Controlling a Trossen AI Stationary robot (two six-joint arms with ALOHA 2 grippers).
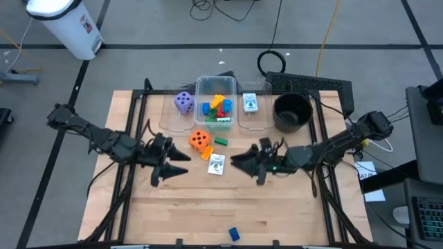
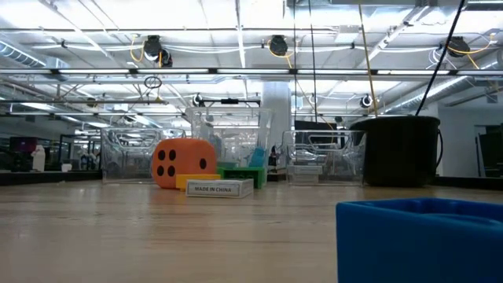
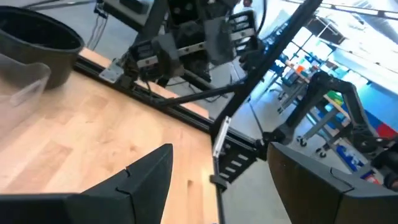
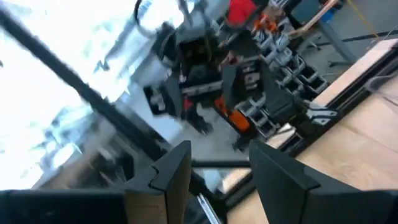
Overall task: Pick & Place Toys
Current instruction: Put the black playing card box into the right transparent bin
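Pale wooden table under bright ceiling lights

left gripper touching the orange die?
Apart. In the high view the left gripper sits beside the orange die, with bare table between them. Its fingers are open and hold nothing in the left wrist view.

The table is seen from overhead and at tabletop level; the orange die is shared by both.
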